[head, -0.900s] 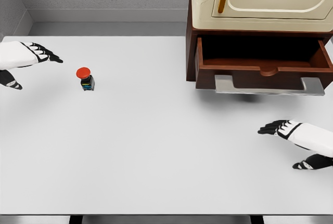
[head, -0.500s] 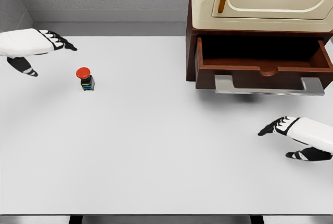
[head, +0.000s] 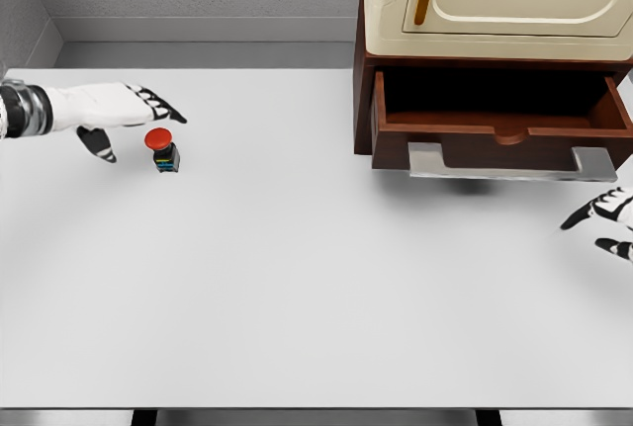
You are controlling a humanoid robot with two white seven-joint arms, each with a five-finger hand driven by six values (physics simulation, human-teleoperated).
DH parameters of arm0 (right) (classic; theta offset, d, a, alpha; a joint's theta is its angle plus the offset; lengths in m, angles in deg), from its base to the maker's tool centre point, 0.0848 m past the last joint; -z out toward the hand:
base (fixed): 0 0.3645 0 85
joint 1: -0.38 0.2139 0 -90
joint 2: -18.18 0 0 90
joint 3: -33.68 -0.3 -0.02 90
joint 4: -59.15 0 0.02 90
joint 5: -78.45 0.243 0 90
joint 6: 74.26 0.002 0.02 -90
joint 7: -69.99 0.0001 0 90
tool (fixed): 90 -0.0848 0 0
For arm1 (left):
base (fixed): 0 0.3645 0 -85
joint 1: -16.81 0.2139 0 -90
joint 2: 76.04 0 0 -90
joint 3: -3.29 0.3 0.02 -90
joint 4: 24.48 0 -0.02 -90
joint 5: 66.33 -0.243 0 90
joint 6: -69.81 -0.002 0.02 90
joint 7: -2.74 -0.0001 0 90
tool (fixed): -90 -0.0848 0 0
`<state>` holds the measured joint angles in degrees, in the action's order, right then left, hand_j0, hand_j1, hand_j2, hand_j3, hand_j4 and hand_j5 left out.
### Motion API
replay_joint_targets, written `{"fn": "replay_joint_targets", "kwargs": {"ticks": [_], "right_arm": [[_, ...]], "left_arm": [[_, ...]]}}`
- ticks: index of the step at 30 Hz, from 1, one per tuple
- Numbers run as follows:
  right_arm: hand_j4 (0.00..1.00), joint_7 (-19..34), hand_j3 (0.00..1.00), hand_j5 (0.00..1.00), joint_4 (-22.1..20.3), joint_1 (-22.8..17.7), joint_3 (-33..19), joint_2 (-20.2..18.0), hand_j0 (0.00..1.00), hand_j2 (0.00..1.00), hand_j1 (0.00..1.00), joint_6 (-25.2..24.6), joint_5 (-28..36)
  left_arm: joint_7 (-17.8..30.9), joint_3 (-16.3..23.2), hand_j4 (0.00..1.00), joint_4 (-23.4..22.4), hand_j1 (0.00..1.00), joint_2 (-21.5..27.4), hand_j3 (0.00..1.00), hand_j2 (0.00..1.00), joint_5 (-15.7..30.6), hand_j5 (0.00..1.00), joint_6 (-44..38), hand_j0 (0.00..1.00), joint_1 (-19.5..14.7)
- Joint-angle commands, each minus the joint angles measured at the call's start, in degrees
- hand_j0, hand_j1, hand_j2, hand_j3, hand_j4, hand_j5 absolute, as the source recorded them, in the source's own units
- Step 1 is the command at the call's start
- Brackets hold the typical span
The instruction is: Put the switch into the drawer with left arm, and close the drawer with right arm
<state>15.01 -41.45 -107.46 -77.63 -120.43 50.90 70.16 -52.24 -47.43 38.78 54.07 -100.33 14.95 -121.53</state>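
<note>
The switch (head: 162, 150), a small dark box with a red mushroom button, stands upright on the white table at the left. My left hand (head: 127, 122) hovers just above and behind it, open, with the fingers stretched past the button and the thumb hanging to its left; no contact shows. The brown drawer (head: 502, 122) is pulled out at the upper right, with a grey handle along its front and a dark inside. My right hand (head: 605, 222) shows only at the right edge, below the drawer's handle, open.
A cream appliance (head: 499, 1) sits on top of the brown cabinet (head: 363, 100) that holds the drawer. The white table (head: 297, 278) stretches between the switch and the drawer. Grey walls close the back and the left.
My left hand has moved right and down, from the table's far left to right over the switch. My right hand has pulled back to the right edge. The switch and drawer have not moved.
</note>
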Motion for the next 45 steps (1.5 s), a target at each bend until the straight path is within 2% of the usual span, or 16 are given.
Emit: {"fn": "replay_joint_targets", "kwargs": {"ticks": [1, 6, 9, 13, 19, 21, 25, 29, 39, 45], "right_arm": [[0.61, -0.02, 0.61, 0.61, -0.04, 0.0, -0.49, 0.27, 0.61, 0.61, 0.61, -0.16, 0.47], [0.6, -0.02, 0.6, 0.6, -0.04, -3.08, -0.66, 0.09, 0.6, 0.6, 0.6, -0.16, 0.47], [0.59, -0.02, 0.59, 0.59, -0.04, -6.76, -6.37, 0.27, 0.59, 0.59, 0.59, -0.16, 0.74], [0.59, -0.02, 0.59, 0.59, -0.04, -8.35, -6.38, 0.01, 0.59, 0.59, 0.59, -0.16, 0.74], [0.6, -0.02, 0.6, 0.6, -0.12, -8.17, -6.2, -0.78, 0.6, 0.6, 0.6, -0.16, 0.91], [0.59, -0.02, 0.59, 0.59, -0.12, -8.0, -5.85, -2.28, 0.59, 0.59, 0.59, -0.16, 1.09], [0.59, -0.02, 0.59, 0.59, -0.12, -7.82, -5.94, -5.62, 0.59, 0.59, 0.59, -0.16, 4.42], [0.59, -0.02, 0.59, 0.59, -0.12, -7.73, -5.94, -6.93, 0.59, 0.59, 0.59, -0.16, 5.22], [0.56, -0.02, 0.56, 0.56, -0.12, -5.54, -3.39, -7.55, 0.56, 0.56, 0.56, -0.16, 5.66], [0.61, -0.02, 0.61, 0.61, -0.12, -5.45, -3.39, -7.55, 0.61, 0.61, 0.61, -0.16, 5.66]], "left_arm": [[-0.02, 0.53, 1.0, -1.04, 1.0, -1.27, 1.0, 1.0, -0.54, 1.0, -0.14, 1.0, 0.0], [-0.02, 0.45, 1.0, -0.95, 1.0, -1.27, 1.0, 1.0, -0.19, 1.0, -0.14, 1.0, 0.0], [-0.02, 0.53, 0.95, -0.86, 0.95, -1.27, 0.95, 0.95, -0.01, 0.95, -0.14, 0.95, -0.09], [-0.02, 0.45, 0.94, -0.68, 0.94, -1.09, 0.94, 0.94, 1.83, 0.94, -0.14, 0.94, -0.18], [-0.02, 0.45, 0.94, -0.6, 0.94, -1.09, 0.94, 0.94, 2.54, 0.94, -0.14, 0.94, -0.18], [-0.02, 0.45, 0.88, -0.68, 0.88, -1.0, 0.88, 0.88, 2.54, 0.88, -0.14, 0.88, -0.09], [-0.02, 1.59, 0.84, -0.6, 0.84, -1.18, 0.84, 0.84, 2.54, 0.84, -0.14, 0.84, 0.0], [-0.02, 2.29, 0.75, -0.6, 0.75, -1.18, 0.75, 0.75, 2.54, 0.75, -0.14, 0.75, 0.09], [-0.02, 2.12, 0.74, -0.95, 0.74, -1.0, 0.74, 0.74, 2.27, 0.74, -0.14, 0.74, -0.18], [-0.02, 2.2, 0.55, -0.68, 0.55, -1.09, 0.55, 0.55, 2.36, 0.55, -0.14, 0.55, -0.18]]}}
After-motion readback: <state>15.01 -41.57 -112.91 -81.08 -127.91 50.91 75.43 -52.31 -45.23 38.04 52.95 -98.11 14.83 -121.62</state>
